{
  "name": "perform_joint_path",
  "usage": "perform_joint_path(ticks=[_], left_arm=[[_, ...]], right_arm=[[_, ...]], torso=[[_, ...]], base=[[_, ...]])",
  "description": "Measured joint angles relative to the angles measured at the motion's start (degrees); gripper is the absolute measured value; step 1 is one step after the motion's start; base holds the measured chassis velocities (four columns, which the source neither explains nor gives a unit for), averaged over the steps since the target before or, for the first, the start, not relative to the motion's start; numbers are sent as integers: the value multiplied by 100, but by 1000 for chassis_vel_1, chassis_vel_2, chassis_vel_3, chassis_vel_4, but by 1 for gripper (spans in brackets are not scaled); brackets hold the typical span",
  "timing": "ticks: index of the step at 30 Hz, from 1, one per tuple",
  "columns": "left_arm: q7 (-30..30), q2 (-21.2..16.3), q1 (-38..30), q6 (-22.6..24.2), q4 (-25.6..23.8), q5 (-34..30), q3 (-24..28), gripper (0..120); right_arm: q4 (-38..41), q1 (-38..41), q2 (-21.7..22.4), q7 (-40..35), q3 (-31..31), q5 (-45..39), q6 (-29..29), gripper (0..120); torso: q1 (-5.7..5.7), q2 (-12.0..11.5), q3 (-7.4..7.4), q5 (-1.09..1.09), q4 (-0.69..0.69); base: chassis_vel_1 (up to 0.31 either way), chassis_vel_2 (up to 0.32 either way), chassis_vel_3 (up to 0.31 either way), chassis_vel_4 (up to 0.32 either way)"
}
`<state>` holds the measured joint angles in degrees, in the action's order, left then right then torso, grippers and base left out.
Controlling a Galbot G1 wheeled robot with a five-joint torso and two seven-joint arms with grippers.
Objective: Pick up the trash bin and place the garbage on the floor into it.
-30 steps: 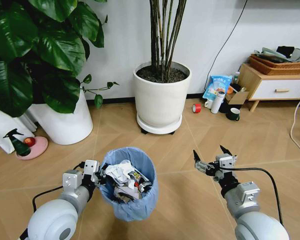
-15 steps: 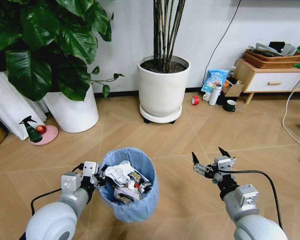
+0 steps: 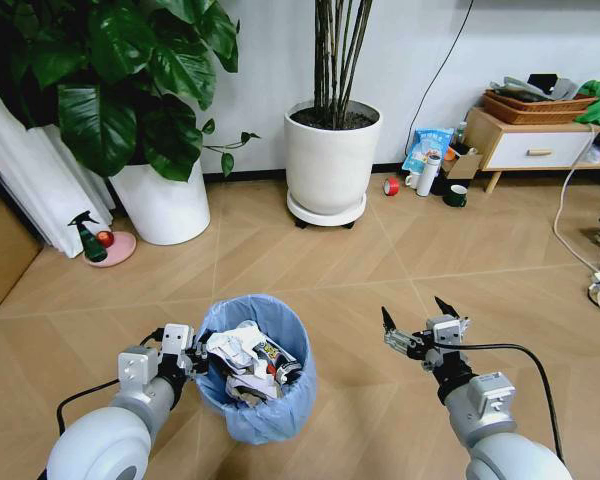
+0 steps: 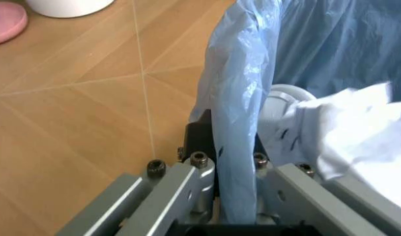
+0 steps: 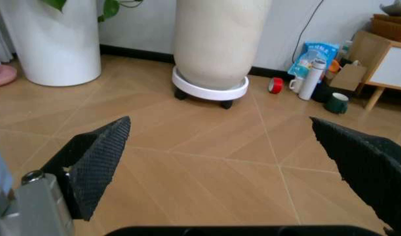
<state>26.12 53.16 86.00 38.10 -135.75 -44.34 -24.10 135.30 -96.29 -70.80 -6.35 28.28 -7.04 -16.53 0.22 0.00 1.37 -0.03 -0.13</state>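
The view has swung left and back — the robot is moving. The left gripper [image 3: 194, 352] stays clamped on the trash bin [image 3: 257, 410] rim (garbage [image 3: 250, 362] inside); the right gripper [image 3: 416, 322] hangs wide open, empty, above the floor [image 3: 310, 265].

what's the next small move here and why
Probably keep the left gripper clamped on the trash bin rim and look around for leftover litter. The bin already holds garbage, the floor nearby looks free of pieces, and the right gripper hangs open and empty.
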Motion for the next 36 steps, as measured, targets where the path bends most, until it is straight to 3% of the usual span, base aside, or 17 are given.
perform_joint_path(ticks=[25, 36], left_arm=[[-10, 66, -26, 0, 42, -11, 20, 0], [-18, 115, -13, -4, 26, 8, 33, 0]], right_arm=[[-43, 20, 86, 1, 50, -58, -5, 100], [-39, -26, 80, 10, 50, -58, -6, 100]], torso=[[0, 0, 0, -2, 0], [0, 0, 1, -2, 0]], base=[[266, -146, -269, 147], [154, -177, -144, 183]])
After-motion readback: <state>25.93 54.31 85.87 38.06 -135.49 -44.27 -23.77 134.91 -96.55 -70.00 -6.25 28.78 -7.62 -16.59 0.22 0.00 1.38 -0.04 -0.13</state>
